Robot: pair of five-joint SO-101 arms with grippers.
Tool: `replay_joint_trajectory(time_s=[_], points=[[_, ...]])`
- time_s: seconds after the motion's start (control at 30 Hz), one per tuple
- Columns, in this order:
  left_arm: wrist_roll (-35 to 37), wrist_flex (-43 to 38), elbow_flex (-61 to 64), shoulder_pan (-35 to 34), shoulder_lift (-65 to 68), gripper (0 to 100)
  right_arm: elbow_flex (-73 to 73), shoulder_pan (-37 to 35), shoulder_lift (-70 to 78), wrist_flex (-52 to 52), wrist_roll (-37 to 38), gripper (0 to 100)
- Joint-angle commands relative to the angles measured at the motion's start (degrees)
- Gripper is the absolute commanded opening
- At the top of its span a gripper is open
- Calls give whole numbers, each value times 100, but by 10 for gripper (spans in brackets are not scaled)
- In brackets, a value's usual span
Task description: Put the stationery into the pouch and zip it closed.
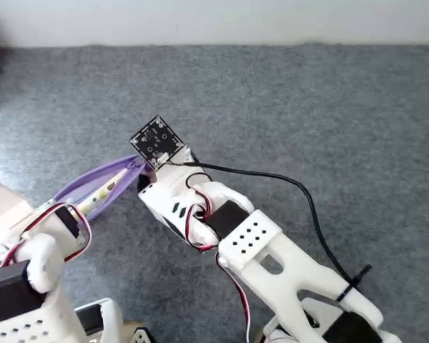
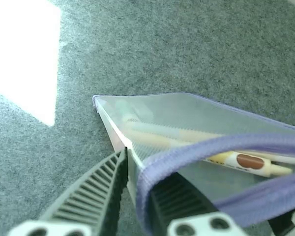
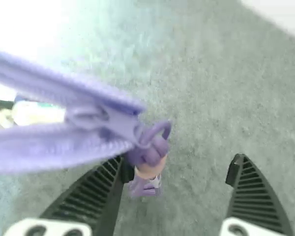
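Note:
A translucent purple pouch [image 1: 104, 182] lies slanted on the grey carpet, with pens [image 1: 104, 190] inside it. In the left wrist view the pens [image 2: 241, 161] show through the pouch [image 2: 187, 118], whose purple zipper band [image 2: 211, 147] gapes open. My left gripper [image 2: 135, 169] is shut on the pouch's near end. My right gripper [image 3: 179, 164] is open at the far end. The zipper pull [image 3: 147, 157] hangs beside one finger [image 3: 88, 194] and is not gripped. From above, the right gripper [image 1: 149, 179] sits at the pouch's upper tip.
Grey carpet [image 1: 307, 107] stretches all around, with free room to the right and back. A black cable [image 1: 300, 189] trails from the right arm across the carpet. A pale wall edge [image 1: 214, 21] runs along the back.

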Motion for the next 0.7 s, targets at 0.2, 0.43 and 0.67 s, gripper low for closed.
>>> replay_joint_trajectory(time_s=[0.2, 0.43, 0.67], points=[[62, 79, -48, 26, -88, 13, -79, -31, 303, -576, 62, 274], [62, 79, -48, 26, -88, 13, -70, -4, 198, -549, 457, 68], [62, 79, -48, 26, -88, 13, -53, -4, -110, -101, 475, 169]])
